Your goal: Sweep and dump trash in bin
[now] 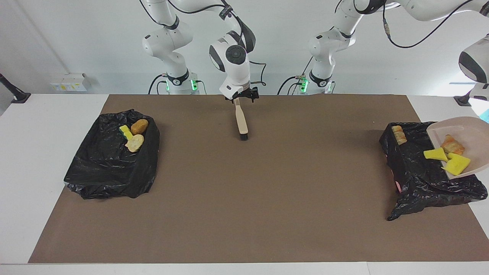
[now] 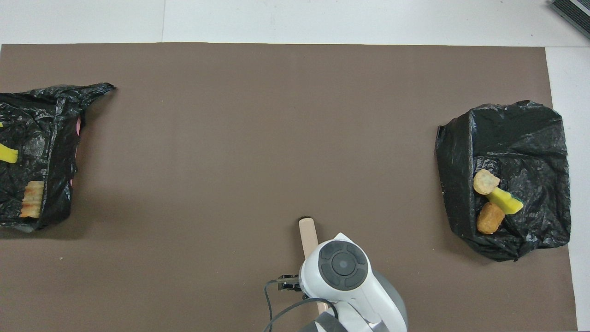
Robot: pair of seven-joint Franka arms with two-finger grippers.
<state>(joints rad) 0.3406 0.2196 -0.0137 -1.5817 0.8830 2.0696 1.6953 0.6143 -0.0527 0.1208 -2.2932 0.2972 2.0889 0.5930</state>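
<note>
Two bin bags (image 1: 114,156) w/ trash (image 1: 133,135), right claw (image 1: 240,100) releasing brush (image 1: 241,122), left claw unseen, dustpan (image 1: 464,147) tilted.

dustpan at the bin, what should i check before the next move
1. Dustpan tilted over the bagged bin: ok.
2. Pan emptied: not ok, a yellow wedge and a brown chunk lie at its lip.
3. Bread slice in the bin: ok.
4. Left pincer's grip on the pan: cannot tell, out of view.
5. Right pincer releasing the brush apart from the bin: ok.
</note>
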